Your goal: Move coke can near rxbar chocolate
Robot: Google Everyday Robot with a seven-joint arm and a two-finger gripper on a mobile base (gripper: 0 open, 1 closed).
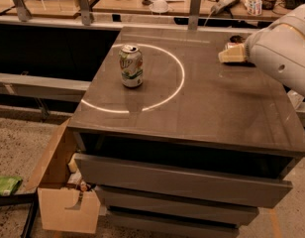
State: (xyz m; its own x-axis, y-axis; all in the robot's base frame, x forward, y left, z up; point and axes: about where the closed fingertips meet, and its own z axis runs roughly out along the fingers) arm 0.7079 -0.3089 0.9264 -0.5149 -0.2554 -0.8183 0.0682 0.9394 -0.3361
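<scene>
My gripper (232, 54) is at the far right of the dark table (202, 103), at the end of the white arm (283, 48) that reaches in from the right. A small reddish-white bit (230, 45) shows just behind the gripper; I cannot tell whether it is the coke can. A small dark thing (237, 37) lies just beyond it, perhaps the rxbar chocolate, mostly hidden by the arm. A green-and-white 7UP can (131, 66) stands upright on the left part of the table, far from the gripper.
A bright ring of light (179, 81) lies on the tabletop around the 7UP can. Drawers (182, 182) sit below the table front. A cardboard box (63, 207) stands on the floor at the left. A cluttered bench (157, 4) runs behind the table.
</scene>
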